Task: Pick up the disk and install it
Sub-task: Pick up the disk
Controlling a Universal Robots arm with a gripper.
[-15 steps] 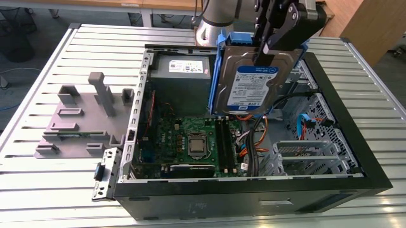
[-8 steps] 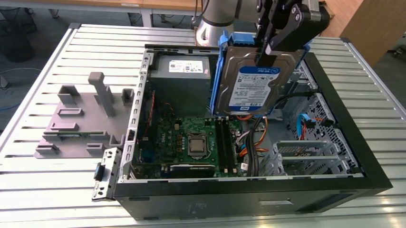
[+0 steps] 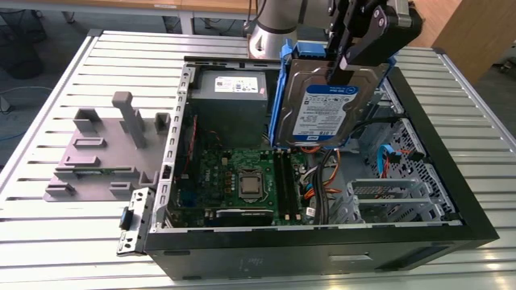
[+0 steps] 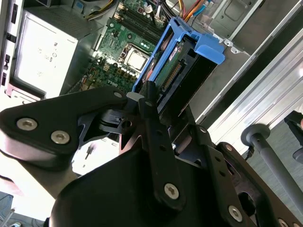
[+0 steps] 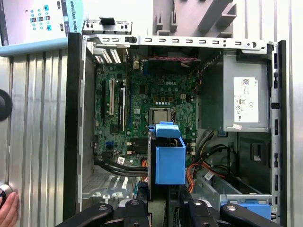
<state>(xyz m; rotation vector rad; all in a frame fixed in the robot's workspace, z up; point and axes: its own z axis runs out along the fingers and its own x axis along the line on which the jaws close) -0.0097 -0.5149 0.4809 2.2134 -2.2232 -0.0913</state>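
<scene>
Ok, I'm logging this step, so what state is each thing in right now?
computer case, lying on its side, open
power supply, seated in the case
disk, held on edge in the air above the case, not yet installed
gripper, shut on the disk

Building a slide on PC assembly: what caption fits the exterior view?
The robot's hand holds the disk, steeply tilted, above the motherboard of the open computer case.

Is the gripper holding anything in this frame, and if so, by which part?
Yes. The gripper holds the disk by its upper end, clamped across its flat faces. The disk hangs upright above the open computer case.
</scene>
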